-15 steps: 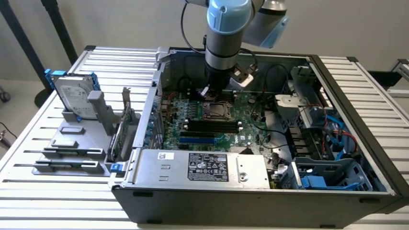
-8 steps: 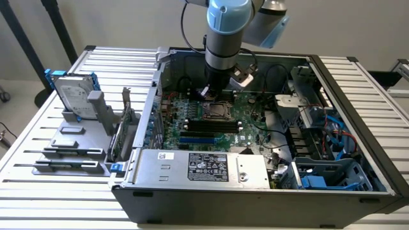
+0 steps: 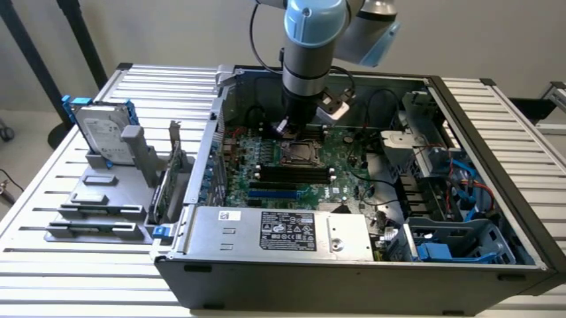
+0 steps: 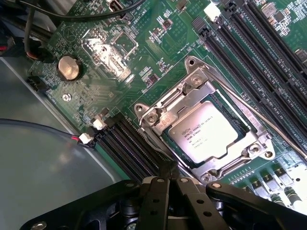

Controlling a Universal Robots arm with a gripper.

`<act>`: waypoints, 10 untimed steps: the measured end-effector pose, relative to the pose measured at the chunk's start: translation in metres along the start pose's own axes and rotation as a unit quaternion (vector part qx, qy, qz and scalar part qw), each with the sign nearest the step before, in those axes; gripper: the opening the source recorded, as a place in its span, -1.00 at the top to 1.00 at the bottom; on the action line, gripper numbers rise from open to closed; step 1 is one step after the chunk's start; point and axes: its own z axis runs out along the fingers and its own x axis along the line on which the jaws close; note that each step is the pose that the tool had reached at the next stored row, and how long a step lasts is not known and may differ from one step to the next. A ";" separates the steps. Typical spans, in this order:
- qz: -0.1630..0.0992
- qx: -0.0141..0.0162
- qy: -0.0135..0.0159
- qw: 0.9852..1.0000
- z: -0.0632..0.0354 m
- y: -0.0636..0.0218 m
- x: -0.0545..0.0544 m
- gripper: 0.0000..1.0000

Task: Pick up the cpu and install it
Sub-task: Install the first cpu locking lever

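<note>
Black gripper linkage (image 4: 168, 201) sits closest to the wrist cam, hanging just above the motherboard (image 4: 120, 86) at the edge of the socket. Fingertips themselves are pressed together. Nothing seems pinched, though that's a guess.

The cpu (image 4: 207, 138) already lies flat inside the metal socket frame (image 4: 192, 86), silver top up w/ printed lettering readable, seated square in the opening as far as I can see. The retaining lever (image 4: 259, 115) runs as a thin wire rod along 1 side of the frame, toward the black RAM slots (image 4: 249, 43). More black slots (image 4: 129, 148) sit on the other side, and a coin battery (image 4: 68, 67) lies further off on the board.

From across the room, the arm (image 3: 305, 59) reaches straight down into the open PC case (image 3: 354, 278), its tool end right over the socket area (image 3: 299, 151). A hard drive (image 3: 102, 136) in a blue bracket stands upright on the table, well apart at the exterior view's left.

Handling: the chip looks light, stiff and thin, w/ a smooth metal lid that's prob. slippery. The underside contacts and the socket pins would be fragile, so any hold should be on 2 opposite edges, kept level, w/ no sideways drag. Placing looks done, judging by how it sits; whether the frame is clamped down I can't say.
</note>
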 end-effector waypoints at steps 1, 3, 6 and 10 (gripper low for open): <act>0.000 0.000 0.000 1.000 0.0000 0.0000 0.000 0.79; 0.000 0.000 0.000 1.000 0.0000 0.0000 0.000 0.79; 0.000 0.000 0.000 1.000 0.0000 -0.0001 0.000 0.79; 0.000 0.000 0.000 1.000 0.0004 -0.0009 0.001 0.79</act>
